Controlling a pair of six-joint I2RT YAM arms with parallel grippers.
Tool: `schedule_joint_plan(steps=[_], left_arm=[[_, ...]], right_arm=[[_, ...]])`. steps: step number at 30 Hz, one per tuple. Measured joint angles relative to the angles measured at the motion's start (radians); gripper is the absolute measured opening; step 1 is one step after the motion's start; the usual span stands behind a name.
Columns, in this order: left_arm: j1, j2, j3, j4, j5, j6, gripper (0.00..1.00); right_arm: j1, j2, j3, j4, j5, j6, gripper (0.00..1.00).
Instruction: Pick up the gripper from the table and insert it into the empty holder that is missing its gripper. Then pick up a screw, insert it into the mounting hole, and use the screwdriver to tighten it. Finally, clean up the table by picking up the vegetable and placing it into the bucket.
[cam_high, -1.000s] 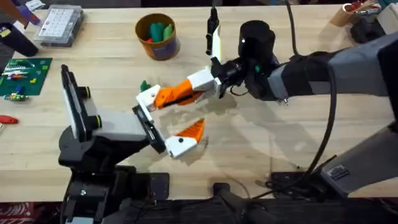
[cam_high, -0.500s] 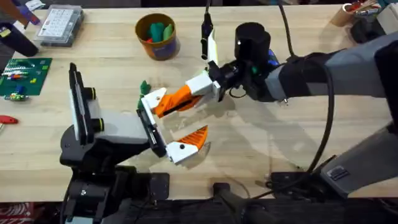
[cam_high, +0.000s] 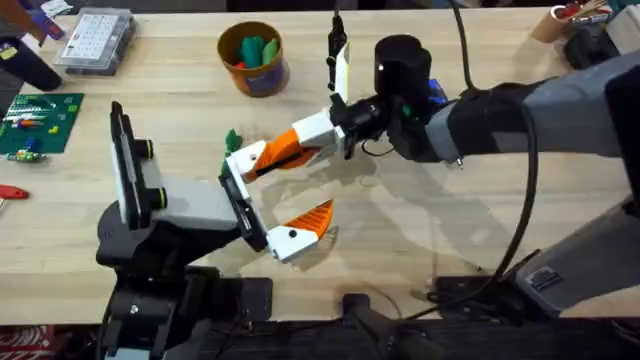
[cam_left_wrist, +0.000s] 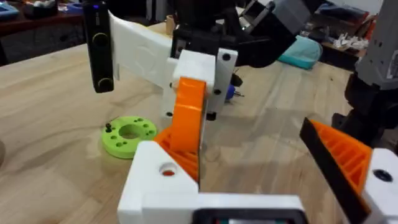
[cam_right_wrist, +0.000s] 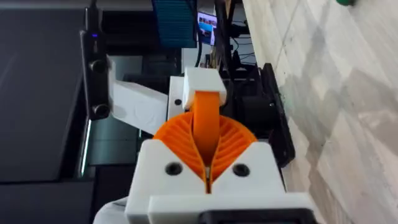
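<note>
Right gripper (cam_high: 300, 152) clamps the tapered orange gripper (cam_high: 278, 155); white angular holder (cam_high: 240, 157) adjoins.

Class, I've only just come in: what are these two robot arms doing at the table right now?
The right gripper is shut on a long orange finger and holds its tip against the empty white holder on the left arm's own gripper. The holder beside it already carries its orange finger. A small green leafy vegetable lies on the wooden table just behind them, and the bucket at the back holds other green toys. No screw is in yet.
</note>
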Motion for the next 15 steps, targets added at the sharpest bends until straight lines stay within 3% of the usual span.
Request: schedule_joint_plan(steps=[15], left_arm=[[0.008,0.000,0.000,0.004,-0.035,0.000,0.987]], right_arm=[[0.021,0.000,0.029,-0.042,0.049,-0.010,0.013]])
